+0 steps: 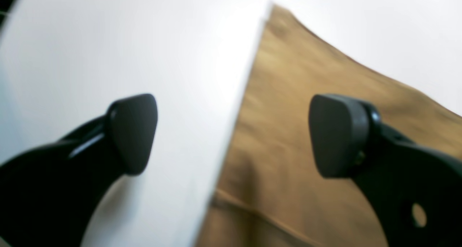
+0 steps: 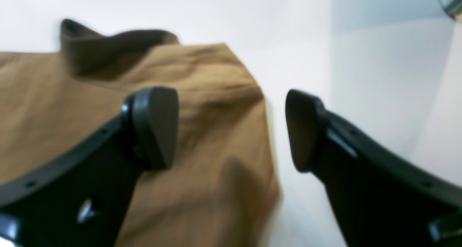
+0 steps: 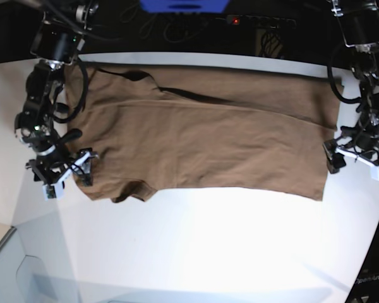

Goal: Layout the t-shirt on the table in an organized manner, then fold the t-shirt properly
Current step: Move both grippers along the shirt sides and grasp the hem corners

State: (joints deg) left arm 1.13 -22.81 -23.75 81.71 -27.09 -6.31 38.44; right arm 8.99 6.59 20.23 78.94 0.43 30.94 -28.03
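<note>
The brown t-shirt (image 3: 202, 136) lies spread across the far half of the white table (image 3: 196, 246), its long side running left to right, with a fold line along its upper part. My right gripper (image 3: 81, 159) hovers open at the shirt's left end. In the right wrist view its fingers (image 2: 155, 128) straddle a rumpled shirt corner (image 2: 202, 81), holding nothing. My left gripper (image 3: 333, 156) stands open at the shirt's right end. In the left wrist view the straight cloth edge (image 1: 288, 113) runs between its pads (image 1: 339, 135), and nothing is gripped.
Dark equipment, cables and a power strip (image 3: 259, 21) line the table's far edge. Both arm bases stand at the back corners. The table's curved edge (image 3: 6, 243) shows at the lower left, with floor beyond.
</note>
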